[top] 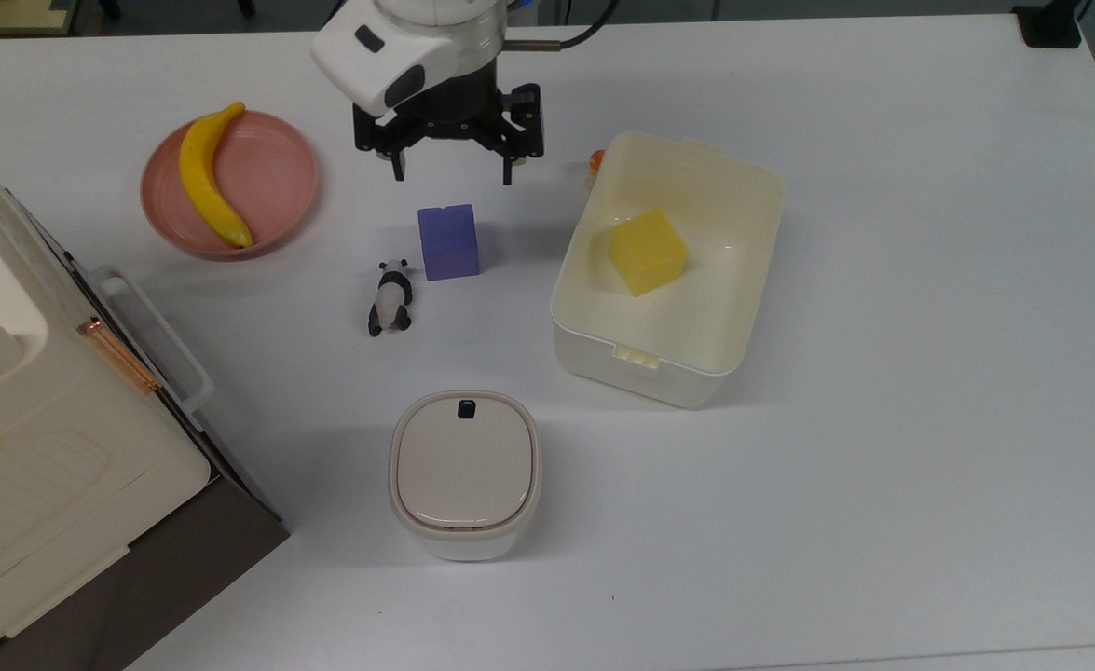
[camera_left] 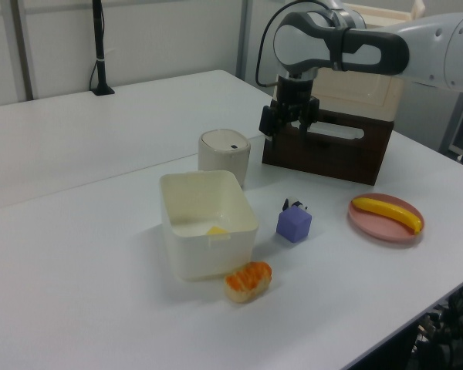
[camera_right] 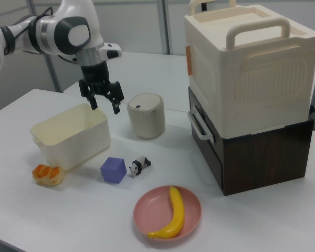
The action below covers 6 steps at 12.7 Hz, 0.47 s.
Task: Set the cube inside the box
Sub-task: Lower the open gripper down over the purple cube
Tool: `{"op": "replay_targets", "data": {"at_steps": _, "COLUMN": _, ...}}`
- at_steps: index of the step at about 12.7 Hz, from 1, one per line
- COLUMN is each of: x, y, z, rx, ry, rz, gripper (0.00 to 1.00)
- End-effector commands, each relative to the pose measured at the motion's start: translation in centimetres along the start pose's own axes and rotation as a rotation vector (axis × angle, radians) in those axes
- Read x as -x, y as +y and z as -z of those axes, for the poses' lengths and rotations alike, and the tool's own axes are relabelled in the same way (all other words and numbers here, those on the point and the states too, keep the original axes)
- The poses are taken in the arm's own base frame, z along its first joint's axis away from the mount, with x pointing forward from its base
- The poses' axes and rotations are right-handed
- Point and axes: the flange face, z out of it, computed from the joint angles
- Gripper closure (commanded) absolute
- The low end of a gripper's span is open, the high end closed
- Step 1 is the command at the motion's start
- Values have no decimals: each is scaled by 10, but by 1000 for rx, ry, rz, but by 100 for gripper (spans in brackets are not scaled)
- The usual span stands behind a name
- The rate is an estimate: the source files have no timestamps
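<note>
Unlabelled cube [top: 448, 242] beside box [top: 738, 182], open hand [top: 452, 174] above.

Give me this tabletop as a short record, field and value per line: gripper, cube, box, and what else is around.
gripper: gripper open, holding nothing, above the table
cube: purple cube on the table, below the gripper in the top view, untouched
box: lidless cream box to the top view's right of the cube, holding a yellow block
beside cube: panda figure lying at its lower left in the top view
plate: pink plate with a banana
other: lidded container; large case; orange sushi piece by the box
</note>
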Motion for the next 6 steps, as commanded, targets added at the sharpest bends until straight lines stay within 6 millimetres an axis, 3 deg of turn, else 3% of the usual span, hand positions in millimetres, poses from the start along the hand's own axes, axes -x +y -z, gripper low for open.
{"op": "replay_targets", "data": {"at_steps": 1, "x": 29, "y": 12, "z": -28, "rx": 44, "ry": -79, "rz": 155, "gripper": 0}}
{"op": "replay_targets", "data": {"at_steps": 4, "x": 39, "y": 12, "z": -81, "rx": 65, "ry": -111, "rz": 268, "gripper": 0}}
{"op": "replay_targets", "data": {"at_steps": 6, "x": 52, "y": 12, "z": -126, "rx": 96, "ry": -136, "rz": 311, "gripper": 0}}
